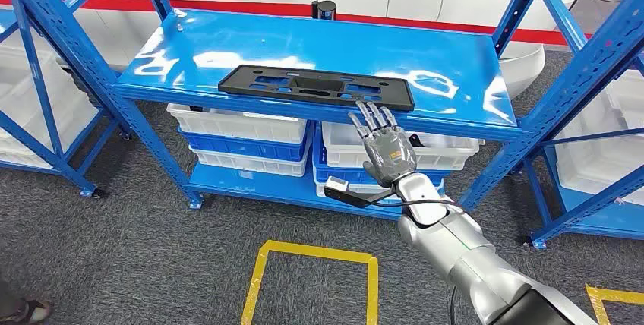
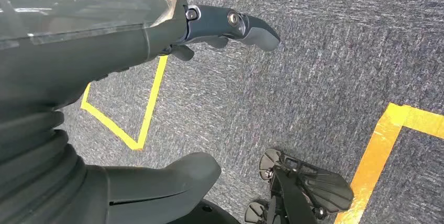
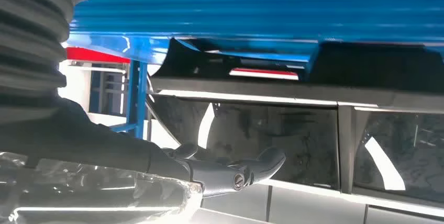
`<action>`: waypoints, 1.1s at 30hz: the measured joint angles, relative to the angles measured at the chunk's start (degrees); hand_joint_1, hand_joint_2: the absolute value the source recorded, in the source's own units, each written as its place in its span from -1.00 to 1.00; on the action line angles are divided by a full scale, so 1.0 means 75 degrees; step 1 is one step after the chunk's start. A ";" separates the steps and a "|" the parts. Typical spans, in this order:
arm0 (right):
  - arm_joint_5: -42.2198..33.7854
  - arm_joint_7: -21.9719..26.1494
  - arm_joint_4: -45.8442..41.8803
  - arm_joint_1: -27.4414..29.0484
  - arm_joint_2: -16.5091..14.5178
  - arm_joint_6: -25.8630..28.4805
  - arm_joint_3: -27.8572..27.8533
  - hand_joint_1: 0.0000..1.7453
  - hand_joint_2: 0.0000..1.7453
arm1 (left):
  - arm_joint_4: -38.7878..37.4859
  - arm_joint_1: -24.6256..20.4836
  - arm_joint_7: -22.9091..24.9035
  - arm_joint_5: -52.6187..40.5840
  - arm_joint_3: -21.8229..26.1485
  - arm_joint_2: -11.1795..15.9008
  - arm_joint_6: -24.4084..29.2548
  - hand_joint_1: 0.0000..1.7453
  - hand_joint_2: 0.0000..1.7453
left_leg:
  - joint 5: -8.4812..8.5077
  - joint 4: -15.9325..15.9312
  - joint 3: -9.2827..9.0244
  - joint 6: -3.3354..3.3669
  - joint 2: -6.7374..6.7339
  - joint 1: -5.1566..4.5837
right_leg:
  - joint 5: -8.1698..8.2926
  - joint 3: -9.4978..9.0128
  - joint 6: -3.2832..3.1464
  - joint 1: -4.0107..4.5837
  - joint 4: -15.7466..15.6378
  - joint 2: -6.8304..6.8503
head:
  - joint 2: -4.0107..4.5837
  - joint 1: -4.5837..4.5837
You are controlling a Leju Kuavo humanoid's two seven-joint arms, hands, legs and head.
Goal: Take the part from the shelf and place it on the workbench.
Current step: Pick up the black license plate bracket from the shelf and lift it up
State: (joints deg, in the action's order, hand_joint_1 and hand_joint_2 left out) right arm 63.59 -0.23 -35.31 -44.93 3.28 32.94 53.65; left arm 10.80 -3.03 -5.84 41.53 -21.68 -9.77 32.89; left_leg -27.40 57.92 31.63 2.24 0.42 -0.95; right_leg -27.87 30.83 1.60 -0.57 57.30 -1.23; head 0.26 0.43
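The part (image 1: 315, 86) is a long flat black plastic panel with cut-outs, lying across the front of the blue shelf top (image 1: 228, 44). My right hand (image 1: 387, 150) is raised in front of the shelf edge, fingers stretched out and apart. Its fingertips (image 1: 370, 112) reach the panel's front right edge, and it holds nothing. In the right wrist view the fingers (image 3: 251, 167) lie just below the blue shelf edge (image 3: 262, 17). My left hand (image 2: 230, 25) hangs over the grey carpet with fingers extended and nothing in it.
White and blue bins (image 1: 239, 131) are stacked on the lower shelf board. More blue racks stand at the left (image 1: 45, 74) and right (image 1: 585, 89). Yellow tape squares (image 1: 311, 264) mark the carpet. A person's foot (image 1: 26, 311) is at the bottom left.
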 joint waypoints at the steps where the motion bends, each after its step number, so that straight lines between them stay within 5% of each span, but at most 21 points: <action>1: -0.0007 0.0008 0.0015 0.0000 0.0000 0.0000 -0.0007 -1.00 1.00 | 0.0000 0.0000 0.0002 -0.0002 -0.0001 0.0001 0.0000 -1.00 1.00 | 0.0000 0.0000 0.0000 0.0000 0.0000 0.0000 | 0.0000 0.0000 0.0000 0.0000 0.0000 0.0000 | -0.0001 0.0000; 17: -0.0086 0.0198 0.0229 0.0006 -0.0003 0.0015 -0.0036 -1.00 1.00 | 0.0000 0.0000 0.0023 -0.0009 -0.0110 0.0013 0.0003 -1.00 1.00 | 0.0000 0.0000 0.0000 0.0000 0.0000 -0.0001 | 0.0000 -0.0001 0.0000 0.0000 0.0000 0.0000 | -0.0002 -0.0001; 21: -0.0100 0.0216 0.0245 0.0006 -0.0003 0.0035 -0.0039 -1.00 1.00 | 0.0000 0.0000 0.0005 -0.0006 -0.0114 0.0019 0.0001 -1.00 -1.00 | 0.0000 0.0000 0.0000 0.0000 0.0000 -0.0001 | 0.0000 -0.0001 0.0000 0.0000 0.0000 0.0000 | -0.0001 -0.0001; 33: -0.0274 0.0411 -0.0110 0.0006 0.0003 0.0444 -0.0148 -1.00 1.00 | -0.0003 0.0001 -0.0047 0.0109 -0.0108 0.0047 -0.0160 -1.00 -1.00 | 0.0000 0.0000 0.0000 0.0000 0.0000 0.0000 | 0.0000 -0.0001 0.0000 0.0000 0.0000 0.0000 | -0.0001 -0.0001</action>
State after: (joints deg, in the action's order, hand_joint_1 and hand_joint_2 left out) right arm 61.54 2.85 -36.13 -44.88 3.30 36.27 52.54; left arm 10.78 -3.02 -6.19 42.35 -22.49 -9.42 31.70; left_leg -27.39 57.91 31.63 2.23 0.42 -0.95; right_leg -27.87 30.82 1.60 -0.57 57.30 -1.23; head 0.25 0.42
